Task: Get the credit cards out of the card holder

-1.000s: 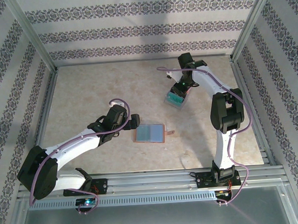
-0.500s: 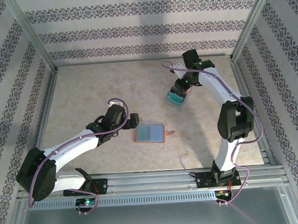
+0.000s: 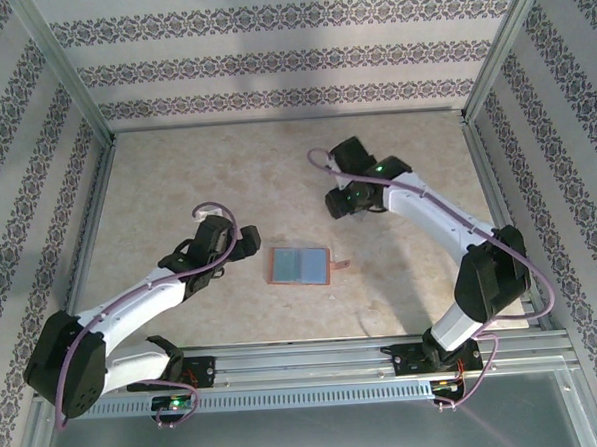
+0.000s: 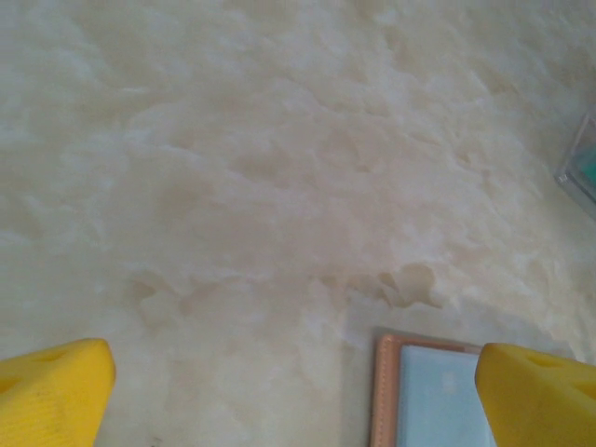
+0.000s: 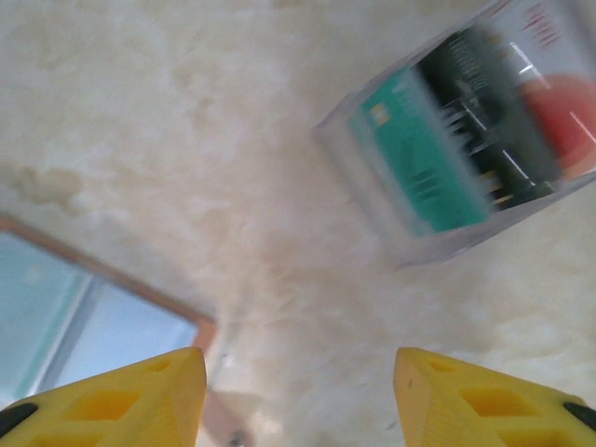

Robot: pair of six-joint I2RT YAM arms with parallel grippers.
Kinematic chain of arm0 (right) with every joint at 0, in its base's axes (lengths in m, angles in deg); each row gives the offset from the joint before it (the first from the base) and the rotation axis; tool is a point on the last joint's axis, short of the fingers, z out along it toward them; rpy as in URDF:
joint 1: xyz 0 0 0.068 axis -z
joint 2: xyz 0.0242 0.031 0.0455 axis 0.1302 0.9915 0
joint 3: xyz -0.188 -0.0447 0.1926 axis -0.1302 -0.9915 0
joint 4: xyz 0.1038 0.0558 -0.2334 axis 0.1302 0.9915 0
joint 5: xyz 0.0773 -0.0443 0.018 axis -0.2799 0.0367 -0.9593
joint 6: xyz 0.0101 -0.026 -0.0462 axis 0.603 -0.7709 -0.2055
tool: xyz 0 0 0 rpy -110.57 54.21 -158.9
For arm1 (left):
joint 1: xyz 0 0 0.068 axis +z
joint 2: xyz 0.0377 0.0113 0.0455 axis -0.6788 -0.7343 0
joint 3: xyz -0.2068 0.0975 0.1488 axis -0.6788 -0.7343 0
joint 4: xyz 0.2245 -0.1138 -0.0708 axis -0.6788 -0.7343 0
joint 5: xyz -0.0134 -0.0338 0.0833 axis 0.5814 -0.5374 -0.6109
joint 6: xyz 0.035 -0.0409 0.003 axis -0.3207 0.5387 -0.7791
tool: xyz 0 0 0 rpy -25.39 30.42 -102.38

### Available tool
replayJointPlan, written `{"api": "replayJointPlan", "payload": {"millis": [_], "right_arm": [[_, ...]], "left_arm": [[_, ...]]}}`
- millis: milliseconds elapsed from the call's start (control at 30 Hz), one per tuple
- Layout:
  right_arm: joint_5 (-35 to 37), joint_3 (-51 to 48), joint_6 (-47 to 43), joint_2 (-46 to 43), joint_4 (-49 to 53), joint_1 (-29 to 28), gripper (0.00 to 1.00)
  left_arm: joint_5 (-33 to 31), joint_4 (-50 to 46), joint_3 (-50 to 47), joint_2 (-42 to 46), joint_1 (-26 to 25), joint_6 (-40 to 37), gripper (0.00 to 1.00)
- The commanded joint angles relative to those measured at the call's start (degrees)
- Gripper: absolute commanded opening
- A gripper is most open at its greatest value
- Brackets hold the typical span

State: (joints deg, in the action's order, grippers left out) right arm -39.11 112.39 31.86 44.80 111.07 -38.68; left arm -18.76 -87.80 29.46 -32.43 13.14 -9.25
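Seen from above, the left arm (image 3: 142, 292) stretches low from the near-left corner. The left gripper (image 3: 252, 244) sits just left of the wallet (image 3: 301, 265), which lies opened flat mid-table (image 3: 176, 170), pink-rimmed with pale blue-grey pockets. The right arm (image 3: 439, 221) arches up, then folds back, so the right gripper (image 3: 340, 203) hangs behind the wallet.

On the left wrist, the yellow wedge fingers are spread wide and empty over mottled beige stone; a wallet corner lies between them.

On the right wrist, the fingers are parted and grasp nothing. The cards (image 5: 466, 130), teal, dark and red, stand in a clear plastic box on the table, apart from the wallet.
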Motion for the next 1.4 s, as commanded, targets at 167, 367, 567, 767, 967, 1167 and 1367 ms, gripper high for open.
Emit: {"api": "replayJointPlan", "payload": {"millis": [167, 367, 567, 767, 967, 1167, 1367], "right_arm": [[7.24, -3.19, 17.85, 2.54, -0.38, -14.0, 0.57], [7.73, 3.28, 22.96, 13.04, -0.32, -25.07, 0.55], [5.64, 8.73, 23.09, 20.41, -0.27, -28.2, 0.56], [4.97, 9.45, 23.98, 23.38, -0.25, -28.3, 0.59], [6.18, 8.48, 24.71, 24.77, -0.12, -27.91, 0.63], [5.75, 6.98, 25.2, 25.6, -1.56, -27.0, 0.63], [5.58, 6.37, 25.2, 26.87, -1.88, -26.38, 0.62]], "left_arm": [[-1.33, 2.68, -4.71, 4.35, 5.28, 6.36, 0.99], [-0.98, 3.54, -8.76, 8.08, 9.18, 8.81, 0.99], [-1.94, 1.94, -10.04, 11.9, 10.4, 8.15, 0.99], [-1.62, 1.37, -10.51, 12.9, 10.89, 7.95, 0.99], [-1.0, 1.86, -10.73, 12.62, 11.11, 8.24, 0.99], [-1.03, 1.14, -10.43, 12.82, 11.39, 8.28, 0.99], [-0.86, 0.77, -10.25, 12.72, 11.75, 7.9, 0.99]]}}
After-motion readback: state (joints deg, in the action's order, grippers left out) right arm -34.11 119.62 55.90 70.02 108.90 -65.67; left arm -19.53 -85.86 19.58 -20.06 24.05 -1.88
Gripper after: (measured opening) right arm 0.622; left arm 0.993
